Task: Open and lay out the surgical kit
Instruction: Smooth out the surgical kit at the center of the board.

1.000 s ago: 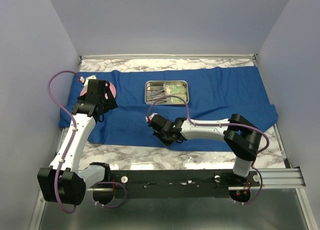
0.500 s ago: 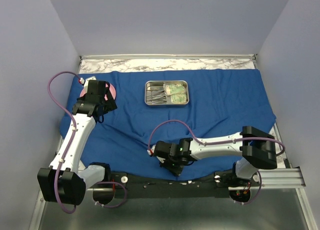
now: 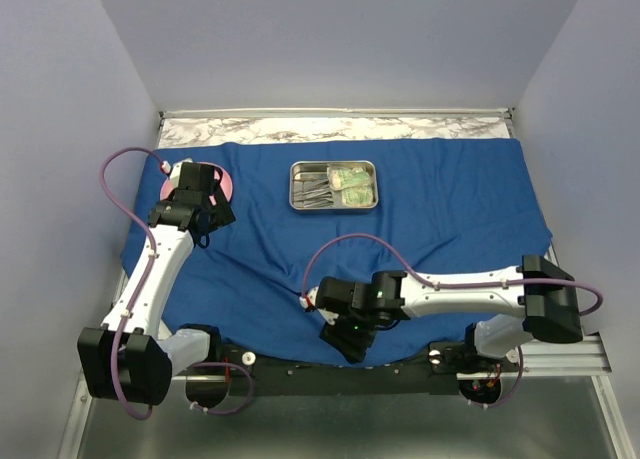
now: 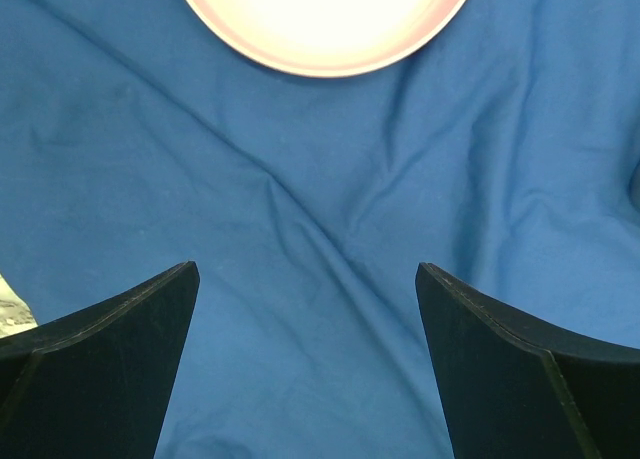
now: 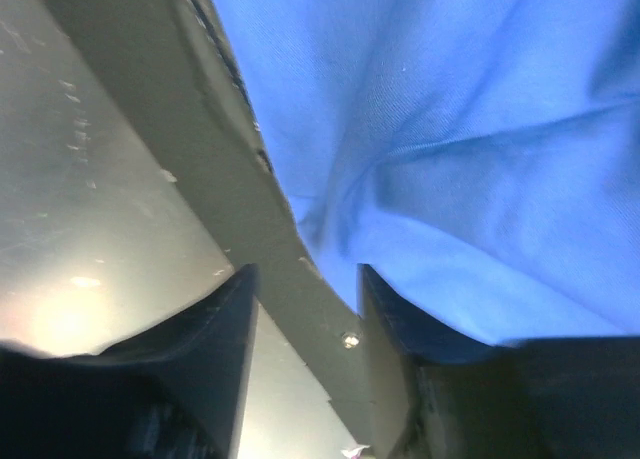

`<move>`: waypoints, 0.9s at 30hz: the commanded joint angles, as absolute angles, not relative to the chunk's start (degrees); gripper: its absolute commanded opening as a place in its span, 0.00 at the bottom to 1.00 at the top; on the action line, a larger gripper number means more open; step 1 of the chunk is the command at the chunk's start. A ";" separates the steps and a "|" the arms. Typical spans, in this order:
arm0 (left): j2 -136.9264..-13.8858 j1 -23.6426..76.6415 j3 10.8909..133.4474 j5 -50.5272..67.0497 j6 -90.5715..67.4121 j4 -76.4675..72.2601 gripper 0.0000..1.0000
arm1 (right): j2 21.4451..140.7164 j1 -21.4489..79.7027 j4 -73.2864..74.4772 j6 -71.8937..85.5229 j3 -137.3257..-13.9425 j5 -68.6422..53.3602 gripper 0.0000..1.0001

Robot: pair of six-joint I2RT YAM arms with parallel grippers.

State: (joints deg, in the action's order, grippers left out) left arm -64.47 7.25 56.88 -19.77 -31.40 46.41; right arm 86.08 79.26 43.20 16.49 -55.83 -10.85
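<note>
Wrap-opening step: the royal-blue cloth wrap (image 3: 440, 209) covers the counter (image 3: 300, 129), steel tray (image 3: 292, 187) on its far middle; right tool (image 5: 305, 279), at the near hem, and left tool (image 4: 306, 279) stand spread; next, unload the tray

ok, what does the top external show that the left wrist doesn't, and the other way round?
Top external only: the steel tray with instruments and packets, and the right gripper at the near edge of the blue cloth. Left wrist only: the left gripper close up, standing open, with fine creases below. Both: the blue cloth and the pink disc.
</note>
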 commanded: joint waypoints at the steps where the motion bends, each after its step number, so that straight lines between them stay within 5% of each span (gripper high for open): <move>1: -67.40 7.29 55.72 -17.50 -31.82 45.44 0.99 | 83.24 72.79 46.49 17.84 -60.20 -3.97 0.66; 7: -73.19 7.21 57.39 -14.51 -30.32 40.87 0.99 | 80.95 52.68 45.88 17.84 -61.52 1.58 0.81; 17: -89.37 7.47 68.90 -5.02 -26.63 35.25 0.99 | 89.11 17.97 38.33 20.12 -67.76 1.32 0.81; 27: -102.48 10.10 77.87 -4.22 -26.02 35.78 0.99 | 102.47 6.77 38.76 17.32 -76.02 5.45 0.81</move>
State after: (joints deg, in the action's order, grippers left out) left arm -99.92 8.47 76.07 -5.26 -27.18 35.92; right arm 99.42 7.99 38.28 19.38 -72.49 1.67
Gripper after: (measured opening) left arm 0.988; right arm 0.812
